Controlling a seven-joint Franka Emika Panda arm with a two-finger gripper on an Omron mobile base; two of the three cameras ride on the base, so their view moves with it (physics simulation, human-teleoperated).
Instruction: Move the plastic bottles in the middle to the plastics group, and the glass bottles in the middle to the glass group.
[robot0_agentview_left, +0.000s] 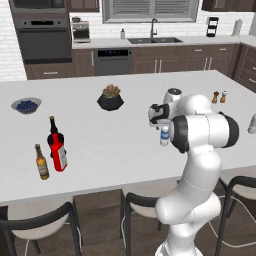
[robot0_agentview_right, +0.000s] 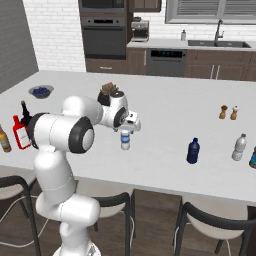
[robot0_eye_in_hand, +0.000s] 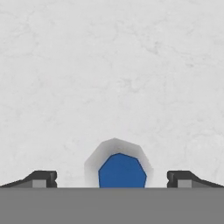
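A clear water bottle (robot0_agentview_left: 164, 136) (robot0_agentview_right: 125, 140) with a blue label stands mid-counter, close to the front edge. My gripper (robot0_agentview_left: 162, 123) (robot0_agentview_right: 128, 128) (robot0_eye_in_hand: 111, 179) hangs open just above it, pointing down. In the hand view the bottle's blue and pale top (robot0_eye_in_hand: 122, 169) sits between the two fingertips (robot0_eye_in_hand: 41, 178), untouched. A squat dark-blue bottle (robot0_agentview_right: 193, 151) stands further right, near a pale whitish-grey bottle (robot0_agentview_right: 239, 147) (robot0_agentview_left: 253, 123). At the left, a flat red bottle (robot0_agentview_left: 59, 153) (robot0_agentview_right: 21, 133) stands beside a dark round bottle (robot0_agentview_left: 53, 131) (robot0_agentview_right: 25, 114) and an amber beer bottle (robot0_agentview_left: 41, 162) (robot0_agentview_right: 4, 139).
A potted plant (robot0_agentview_left: 110, 97) (robot0_agentview_right: 108, 90) and a bowl of blue fruit (robot0_agentview_left: 26, 105) (robot0_agentview_right: 41, 91) sit toward the back. Salt and pepper shakers (robot0_agentview_left: 219, 96) (robot0_agentview_right: 228, 112) stand back right. Black stools (robot0_agentview_left: 145, 205) line the white counter's (robot0_agentview_left: 115, 150) front edge.
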